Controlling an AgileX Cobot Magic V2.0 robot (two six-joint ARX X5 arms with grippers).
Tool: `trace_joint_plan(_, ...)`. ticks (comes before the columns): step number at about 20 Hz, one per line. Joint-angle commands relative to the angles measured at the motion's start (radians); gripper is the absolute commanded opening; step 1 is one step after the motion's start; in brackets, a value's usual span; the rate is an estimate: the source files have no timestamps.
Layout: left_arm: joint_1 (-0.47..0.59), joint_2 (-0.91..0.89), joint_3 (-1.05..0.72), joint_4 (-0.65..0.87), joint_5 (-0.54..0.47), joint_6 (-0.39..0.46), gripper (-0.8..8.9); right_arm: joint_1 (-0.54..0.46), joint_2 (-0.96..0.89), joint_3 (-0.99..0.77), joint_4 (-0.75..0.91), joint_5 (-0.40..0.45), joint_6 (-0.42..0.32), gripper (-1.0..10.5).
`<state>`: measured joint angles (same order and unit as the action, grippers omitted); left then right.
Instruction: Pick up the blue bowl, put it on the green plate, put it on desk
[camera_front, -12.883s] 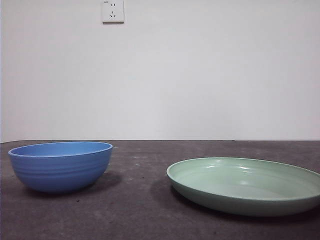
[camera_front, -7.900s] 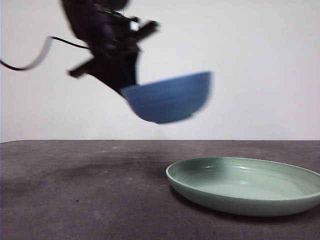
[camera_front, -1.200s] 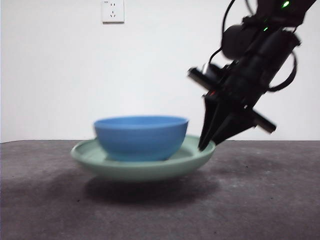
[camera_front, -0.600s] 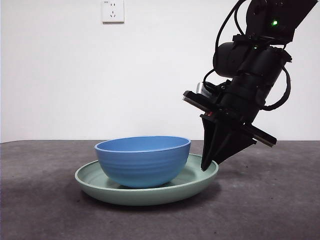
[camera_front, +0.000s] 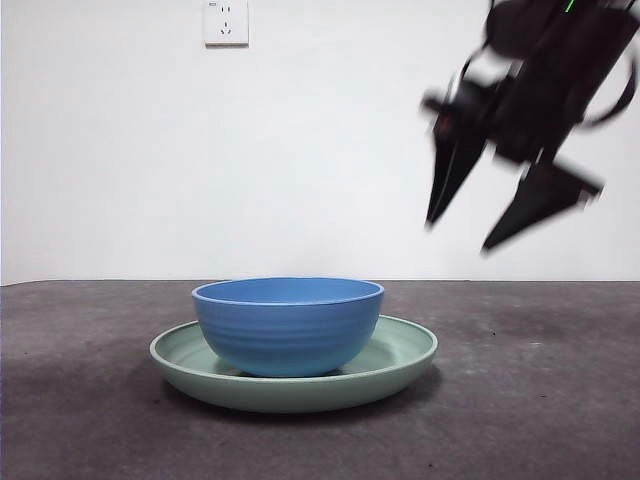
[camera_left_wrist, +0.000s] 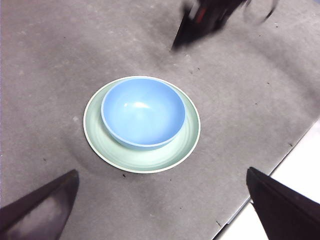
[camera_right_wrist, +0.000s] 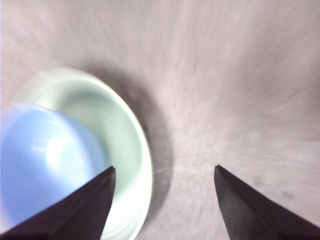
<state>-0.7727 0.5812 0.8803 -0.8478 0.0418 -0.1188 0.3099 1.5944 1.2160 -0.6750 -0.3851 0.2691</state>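
Dark grey table (camera_front: 90, 420): blue bowl (camera_front: 288, 325) seated in green plate (camera_front: 400, 358), frame centre. Right gripper (camera_front: 462, 232) upper right, part open, empty. Left gripper (camera_left_wrist: 160, 200) wide open, empty. Task apparently complete.

Green plate (camera_front: 400, 365) on grey desk (camera_front: 540, 420)

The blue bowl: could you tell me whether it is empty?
Empty: the left wrist view shows the blue bowl with a bare inside, upright on the green plate.
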Motion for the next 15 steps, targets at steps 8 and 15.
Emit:
trace_joint_plan(8,-0.006,0.005,0.01,0.007,-0.003,-0.006,7.02,-0.005,-0.518,0.02,-0.46,0.106,-0.163,5.6)
trace_joint_plan(15,-0.006,0.005,0.01,0.01,-0.003,-0.006,7.02,0.024,-0.831,-0.172,-0.588,0.098,-0.184,5.6)
